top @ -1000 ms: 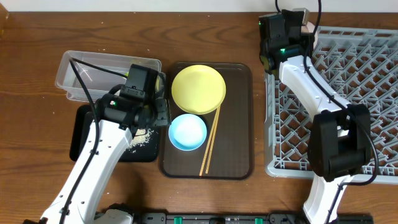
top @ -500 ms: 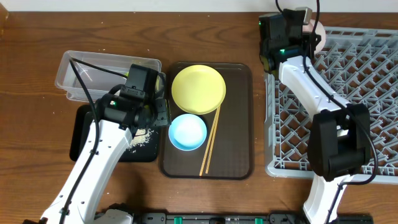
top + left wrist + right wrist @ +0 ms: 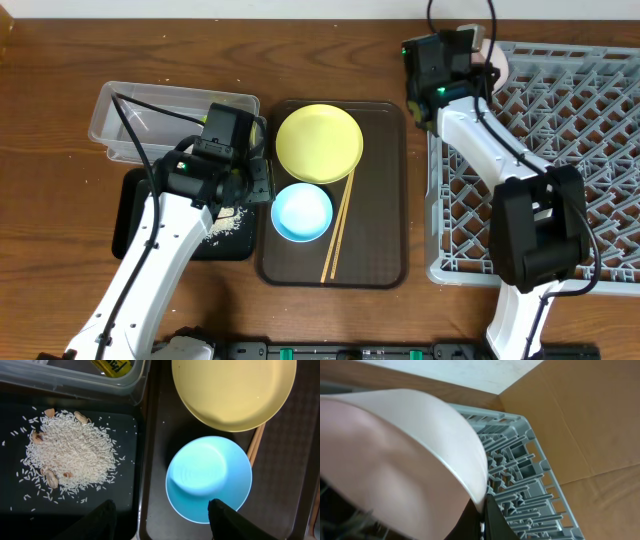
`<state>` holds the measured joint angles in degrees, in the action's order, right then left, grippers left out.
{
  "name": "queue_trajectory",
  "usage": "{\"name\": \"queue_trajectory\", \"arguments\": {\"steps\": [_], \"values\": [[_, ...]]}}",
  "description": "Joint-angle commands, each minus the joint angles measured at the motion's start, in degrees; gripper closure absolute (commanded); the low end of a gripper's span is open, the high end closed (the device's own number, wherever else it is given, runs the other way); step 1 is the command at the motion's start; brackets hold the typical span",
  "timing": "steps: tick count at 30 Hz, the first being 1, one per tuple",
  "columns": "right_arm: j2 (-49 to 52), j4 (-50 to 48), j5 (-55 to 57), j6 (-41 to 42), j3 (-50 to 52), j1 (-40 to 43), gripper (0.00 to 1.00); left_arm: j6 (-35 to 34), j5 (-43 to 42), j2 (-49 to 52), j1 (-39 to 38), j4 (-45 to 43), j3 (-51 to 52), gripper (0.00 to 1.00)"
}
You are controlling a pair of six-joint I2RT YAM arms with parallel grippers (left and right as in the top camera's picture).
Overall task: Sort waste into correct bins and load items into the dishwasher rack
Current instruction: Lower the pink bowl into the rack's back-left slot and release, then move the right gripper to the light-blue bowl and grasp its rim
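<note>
My right gripper (image 3: 478,55) is shut on the rim of the pinkish-white bowl (image 3: 497,63) and holds it tilted at the far left corner of the grey dishwasher rack (image 3: 560,150). The right wrist view shows the bowl (image 3: 395,460) close up, with the rack (image 3: 520,475) behind it. My left gripper (image 3: 162,520) is open and empty above the light blue bowl (image 3: 208,480) and the black tray's edge. The yellow plate (image 3: 319,143), the blue bowl and the chopsticks (image 3: 340,225) lie on the brown tray. Rice scraps (image 3: 70,455) lie in the black tray (image 3: 130,215). The yellow-green wrapper (image 3: 112,366) is in the clear tub (image 3: 110,120). Tissue and cup are out of view.
The brown serving tray (image 3: 385,200) sits between the bins on the left and the rack on the right. The rice grains (image 3: 240,88) lie in the black tray by the tub.
My right arm has shifted a little to the left with the pinkish-white bowl at the rack's far left corner. The left arm has not moved.
</note>
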<state>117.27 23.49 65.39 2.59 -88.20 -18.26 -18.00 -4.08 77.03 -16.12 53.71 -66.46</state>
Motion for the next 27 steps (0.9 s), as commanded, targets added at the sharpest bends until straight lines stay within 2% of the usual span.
{"name": "queue_trajectory", "arguments": {"steps": [1, 7, 9, 13, 15, 20, 23, 27], "values": [[0.7, 2.2, -0.7, 2.2, 0.9, -1.9, 0.99, -0.1, 0.7, 0.0, 0.2, 0.2, -0.1, 0.38], [0.1, 12.4, -3.3, 12.9, 0.8, -2.8, 0.99, 0.0, 0.7, 0.0, 0.2, 0.2, -0.1, 0.38], [-0.9, 16.1, -7.8, 16.6, 0.8, -2.8, 0.96, 0.0, 0.7, 0.0, 0.2, 0.2, -0.1, 0.38], [-4.0, 20.2, -16.4, 18.7, 0.8, -2.7, 0.88, 0.0, 0.7, 0.0, 0.2, 0.2, -0.1, 0.38], [-6.1, 21.3, -18.9, 18.7, 0.8, -2.7, 0.82, 0.0, 0.7, 0.0, 0.2, 0.2, -0.1, 0.38], [-13.4, 22.8, -24.8, 18.4, 0.8, -2.7, 0.58, 0.0, 0.7, 0.0, 0.3, 0.3, -0.1, 0.38], [-17.6, 23.1, -30.0, 16.5, 0.8, -2.7, 0.48, 0.0, 0.8, 0.0, 0.3, 0.7, -0.1, 0.38], [-21.7, 24.0, -46.6, 13.7, 0.8, -2.8, 0.36, -0.2, 5.9, 0.0, 0.8, 3.3, -0.1, 0.38]]}}
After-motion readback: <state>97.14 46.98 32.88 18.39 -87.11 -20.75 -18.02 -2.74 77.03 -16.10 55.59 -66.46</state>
